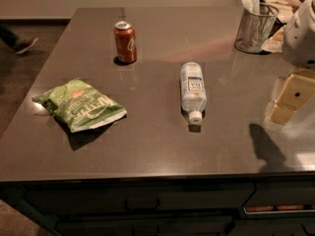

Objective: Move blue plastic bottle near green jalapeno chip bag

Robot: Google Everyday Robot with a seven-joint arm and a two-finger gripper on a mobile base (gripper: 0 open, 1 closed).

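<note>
The blue plastic bottle [193, 91] lies on its side near the middle of the dark countertop [157, 146], white cap pointing toward the front edge. The green jalapeno chip bag [78, 105] lies crumpled at the left of the counter, well apart from the bottle. My gripper [288, 102], cream-coloured, hovers over the right side of the counter, to the right of the bottle and not touching it. It holds nothing that I can see. Its shadow falls on the counter below it.
A red soda can [125, 42] stands upright at the back, between bag and bottle. A wire mesh cup [254, 29] with napkins stands at the back right. My white arm housing [301, 33] fills the right edge. A person's foot [22, 44] shows on the floor at the far left.
</note>
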